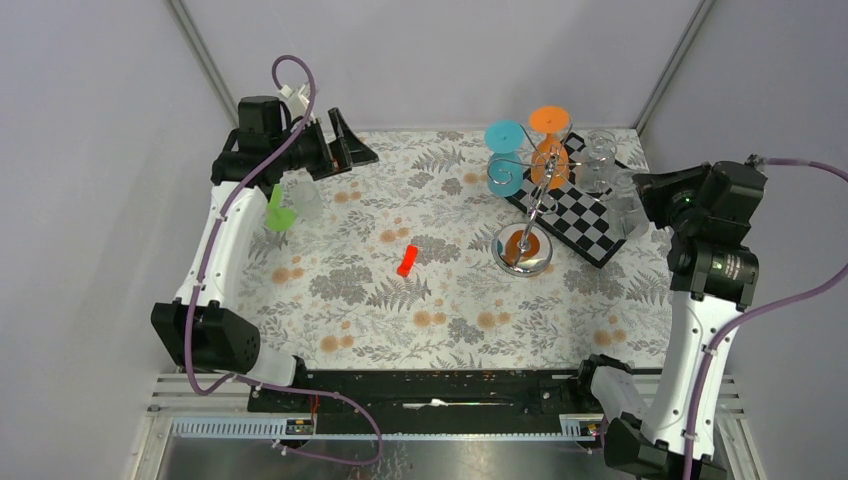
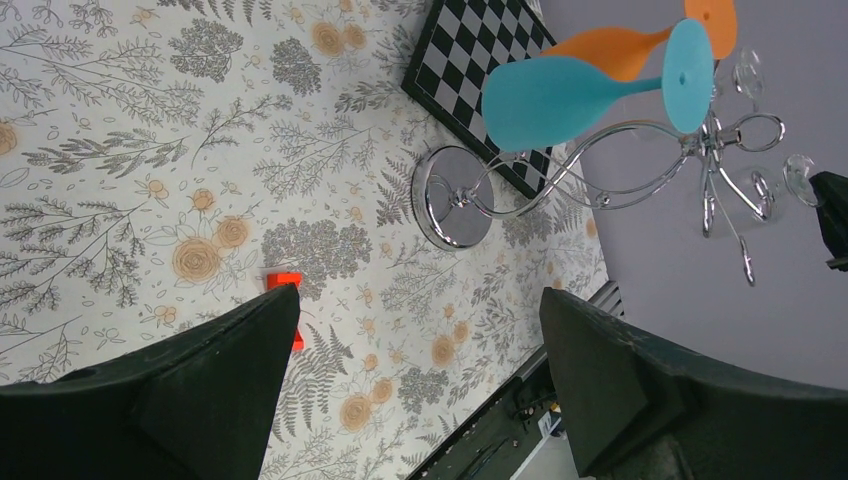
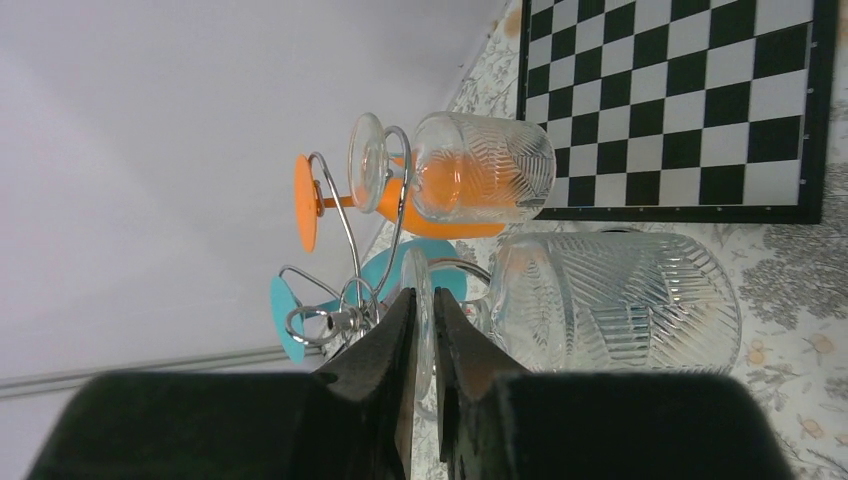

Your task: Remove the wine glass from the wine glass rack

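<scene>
Pinching the foot of the clear glass [image 3: 615, 300], the right gripper [image 3: 422, 300] should draw it level, clear of the rack [image 1: 522, 262], now that it is off the wire arm, missing the neighbour glass [image 3: 480, 170]. Left gripper [image 2: 420, 300] hangs spread, idle.

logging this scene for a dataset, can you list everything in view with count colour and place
wine glass rack: 1, silver, right of the table's centre
teal wine glass: 1, teal, hanging on the rack
orange wine glass: 1, orange, hanging on the rack
upper clear wine glass: 1, clear, hanging on the rack
lower clear wine glass: 1, clear, at the rack, foot pinched by the right gripper
chequered board: 1, black and white, beside the rack's base
red block: 1, red, mid-table
green item: 1, green, far left; perhaps a glass, hard to tell
floral cloth: 1, grey and orange, covering the table
left gripper: open, empty
right gripper: shut on the lower glass's foot
</scene>
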